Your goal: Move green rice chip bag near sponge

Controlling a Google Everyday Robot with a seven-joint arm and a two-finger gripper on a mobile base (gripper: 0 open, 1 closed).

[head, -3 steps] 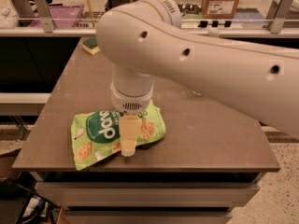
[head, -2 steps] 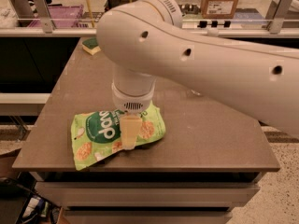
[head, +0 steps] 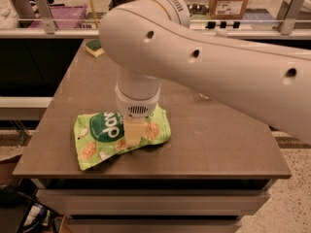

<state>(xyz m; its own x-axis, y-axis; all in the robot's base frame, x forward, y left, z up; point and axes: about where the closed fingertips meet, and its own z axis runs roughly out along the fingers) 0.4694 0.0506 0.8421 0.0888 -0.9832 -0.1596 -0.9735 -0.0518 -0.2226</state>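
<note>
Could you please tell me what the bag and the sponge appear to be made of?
Bag: likely thin glossy plastic film, judging by its crinkles and sheen. Sponge: probably foam, matte, yellow body under a dark green top. The end effector sits over the bag's middle.

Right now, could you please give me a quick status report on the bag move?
Hand down at green rice chip bag, front of table. Sponge at back-left corner, far from bag.
</note>
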